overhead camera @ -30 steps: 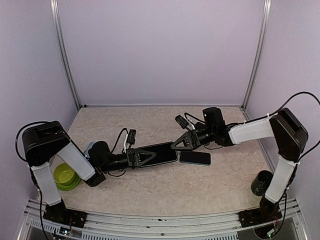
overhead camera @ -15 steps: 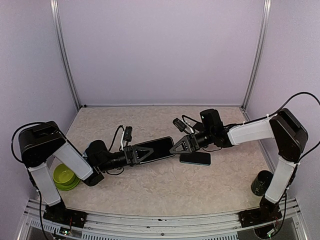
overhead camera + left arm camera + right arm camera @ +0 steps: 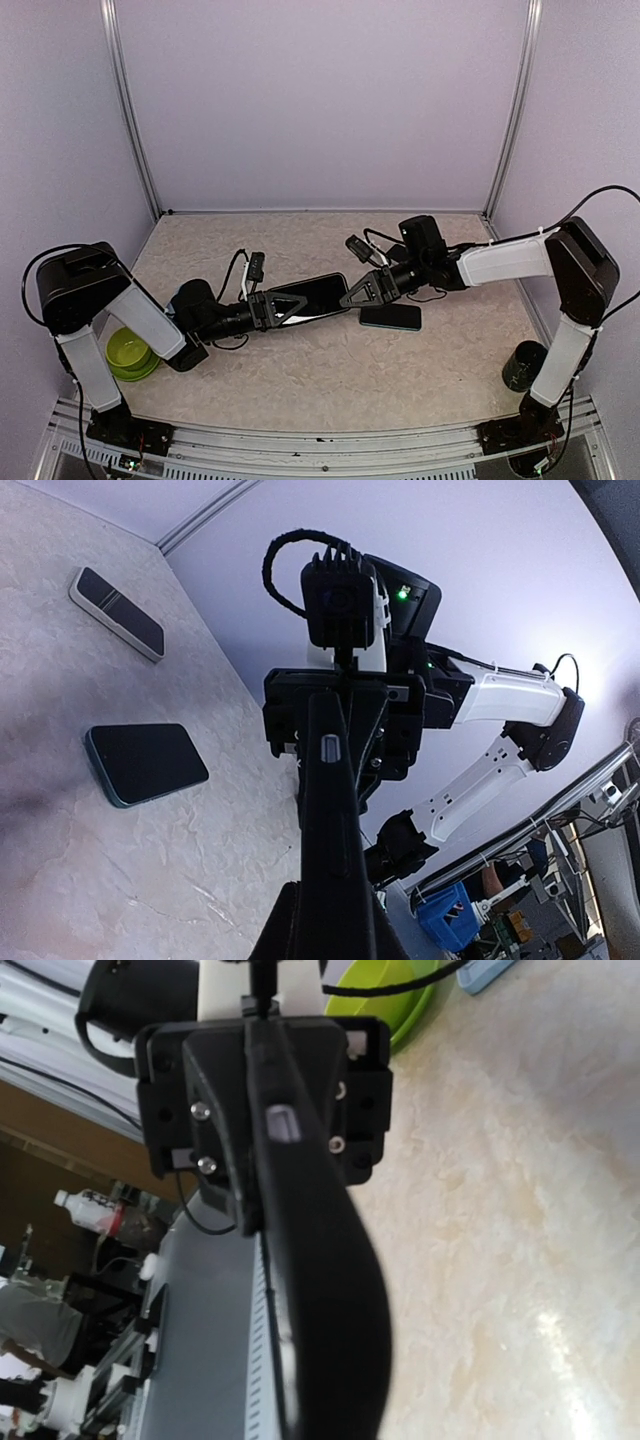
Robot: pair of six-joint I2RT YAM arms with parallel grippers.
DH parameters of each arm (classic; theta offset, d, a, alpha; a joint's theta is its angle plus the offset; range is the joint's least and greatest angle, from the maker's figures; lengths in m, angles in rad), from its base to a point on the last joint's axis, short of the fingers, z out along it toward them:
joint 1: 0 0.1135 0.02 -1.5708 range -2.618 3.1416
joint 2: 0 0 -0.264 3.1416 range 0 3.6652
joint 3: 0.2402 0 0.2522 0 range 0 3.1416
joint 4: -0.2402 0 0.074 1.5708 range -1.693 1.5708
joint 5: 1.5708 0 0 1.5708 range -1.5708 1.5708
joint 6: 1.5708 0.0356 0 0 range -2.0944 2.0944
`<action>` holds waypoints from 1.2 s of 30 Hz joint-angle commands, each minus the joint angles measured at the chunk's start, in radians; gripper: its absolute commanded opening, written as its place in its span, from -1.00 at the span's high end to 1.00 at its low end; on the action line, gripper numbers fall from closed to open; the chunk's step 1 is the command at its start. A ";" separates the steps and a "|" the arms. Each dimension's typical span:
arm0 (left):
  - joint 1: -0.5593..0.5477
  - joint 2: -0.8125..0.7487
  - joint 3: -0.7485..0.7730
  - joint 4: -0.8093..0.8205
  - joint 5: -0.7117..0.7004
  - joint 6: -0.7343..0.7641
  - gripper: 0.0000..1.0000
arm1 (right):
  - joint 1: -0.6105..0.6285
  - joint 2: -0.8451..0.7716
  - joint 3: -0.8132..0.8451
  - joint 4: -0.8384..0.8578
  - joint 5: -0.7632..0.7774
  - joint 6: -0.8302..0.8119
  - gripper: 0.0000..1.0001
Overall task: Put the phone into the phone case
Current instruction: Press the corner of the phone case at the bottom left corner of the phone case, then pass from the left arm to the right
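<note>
The phone case [image 3: 312,296], a thin black shell with rounded ends, is pinched by the left hand [image 3: 298,301]. Its other end is reached by the right hand [image 3: 349,296], whose grip cannot be told. The flat, teal-rimmed phone [image 3: 390,317] is laid on the speckled desk [image 3: 330,385] near the right hand.

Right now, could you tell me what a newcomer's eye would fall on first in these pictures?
The two arms meeting mid-table: the left gripper clamps a black case, and the right gripper meets its far end. On the table beside the right gripper, a teal-edged phone lies flat, screen up. A green bowl sits far left.
</note>
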 commanded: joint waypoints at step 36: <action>0.013 -0.023 0.030 -0.073 0.022 0.019 1.00 | 0.099 -0.270 -0.056 -0.134 0.633 -0.522 -0.55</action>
